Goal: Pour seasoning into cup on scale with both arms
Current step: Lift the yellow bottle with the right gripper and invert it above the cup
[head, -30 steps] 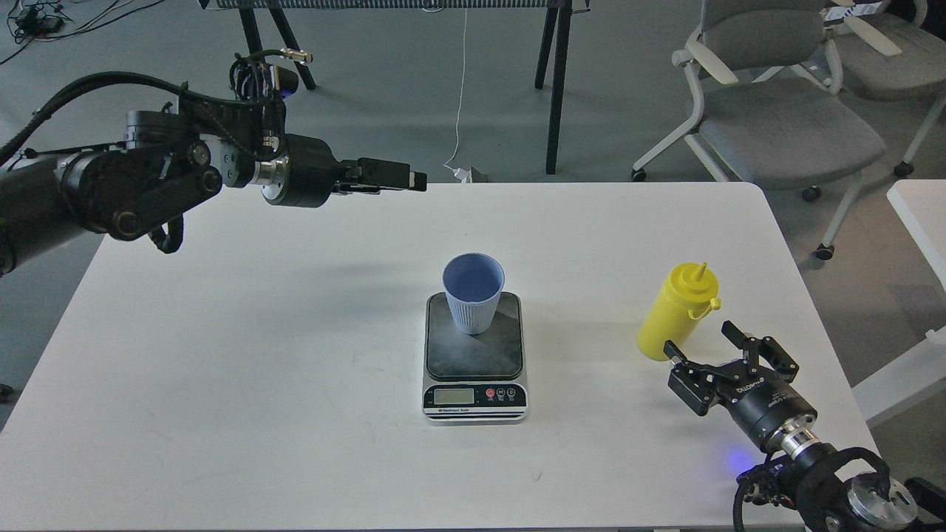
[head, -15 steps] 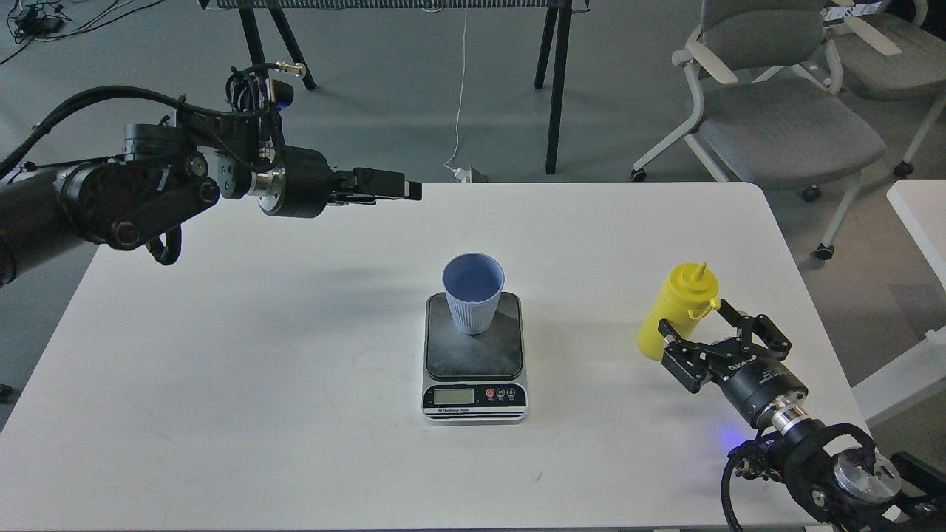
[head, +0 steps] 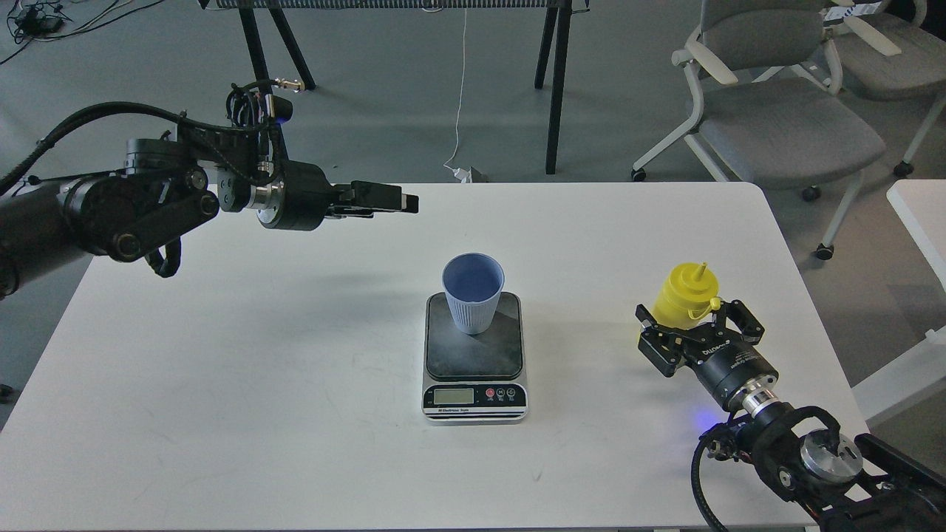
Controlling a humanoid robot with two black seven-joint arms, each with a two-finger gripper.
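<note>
The yellow seasoning bottle [head: 684,292] stands upright on the white table [head: 222,355] at the right. My right gripper [head: 693,316] is open, with one finger on each side of the bottle's lower body; whether they touch it I cannot tell. Its fingers and palm hide the bottle's base. The pale blue cup [head: 473,292] stands upright on the back of the scale [head: 474,355] at the table's middle. My left gripper [head: 388,198] hovers high above the table's far left part, pointing right, well apart from the cup. It is seen side-on, so its fingers cannot be told apart.
Grey office chairs [head: 776,125] stand behind the table at the right. A second white table's [head: 920,214] corner shows at the right edge. Black frame legs [head: 554,89] and a white cable [head: 460,96] are on the floor beyond the far edge.
My right gripper has moved forward and left until its open fingers straddle the yellow bottle. My left gripper has drifted slightly left and down. Cup and scale have not moved.
</note>
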